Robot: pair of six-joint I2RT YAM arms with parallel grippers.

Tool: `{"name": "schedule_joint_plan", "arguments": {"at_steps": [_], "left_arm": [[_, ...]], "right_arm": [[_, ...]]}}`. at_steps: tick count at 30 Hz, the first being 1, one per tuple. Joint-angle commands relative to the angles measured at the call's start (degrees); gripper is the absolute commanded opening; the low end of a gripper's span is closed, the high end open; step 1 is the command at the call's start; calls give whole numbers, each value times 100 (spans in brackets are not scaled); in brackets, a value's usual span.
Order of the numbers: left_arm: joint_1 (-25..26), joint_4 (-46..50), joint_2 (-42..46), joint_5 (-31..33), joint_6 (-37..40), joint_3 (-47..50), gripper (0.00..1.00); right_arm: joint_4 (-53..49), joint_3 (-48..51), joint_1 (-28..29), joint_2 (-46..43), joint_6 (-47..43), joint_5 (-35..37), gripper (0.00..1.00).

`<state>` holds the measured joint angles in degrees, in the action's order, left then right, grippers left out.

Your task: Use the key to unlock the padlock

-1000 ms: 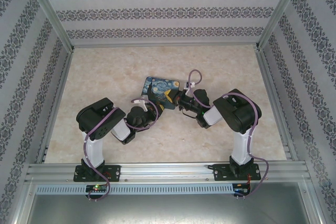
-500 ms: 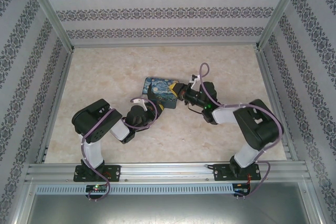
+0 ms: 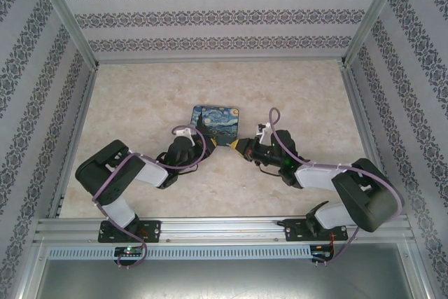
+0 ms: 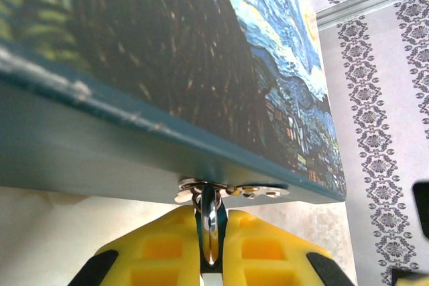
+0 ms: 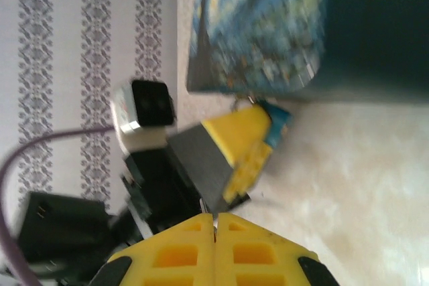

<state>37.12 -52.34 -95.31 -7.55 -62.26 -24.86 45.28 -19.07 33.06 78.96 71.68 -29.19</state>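
Marbled worktop (image 3: 140, 103), and on the left the left fingers (image 4: 154, 252) pinch the padlock (image 5: 280, 120), a tiny thing with a blue body and a thin silvery shackle (image 4: 210, 222), right up at the near edge of the swirly blue tin box (image 3: 217, 124); over right, the right fingers (image 5: 167, 256) sit pressed together, near it

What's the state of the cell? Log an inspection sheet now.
Surface: marbled table, tin near its middle.
Job's things: padlock at the tin's near edge.
Clutter: nothing seen.
Grippers: left gripper jaws shut on the padlock; right gripper jaws shut, apart from the tin.
Cables: purple cables looped along both arms.
Surroundings: patterned walls, metal frame.
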Motion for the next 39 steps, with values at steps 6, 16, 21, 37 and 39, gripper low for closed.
{"name": "schedule_joint_plan", "arguments": {"at_steps": [6,16,21,37,39], "left_arm": [[58,583,440,-220,-404,-197,0],[58,66,512,-273,-1135,-20,0],[61,202,762,-231,-1262,24,0],[67,373,997,-115,-1324,88,0],[67,375,988,-115,-1324,96,0]], "right_arm": [[444,355,329,289,40,533,0],[2161,431,437,1405,737,750,0],[2885,388,453,1919,1066,836,0],[3174,-13,568,2295,1306,994,0],[3154,-25,564,2299,1309,999,0]]}}
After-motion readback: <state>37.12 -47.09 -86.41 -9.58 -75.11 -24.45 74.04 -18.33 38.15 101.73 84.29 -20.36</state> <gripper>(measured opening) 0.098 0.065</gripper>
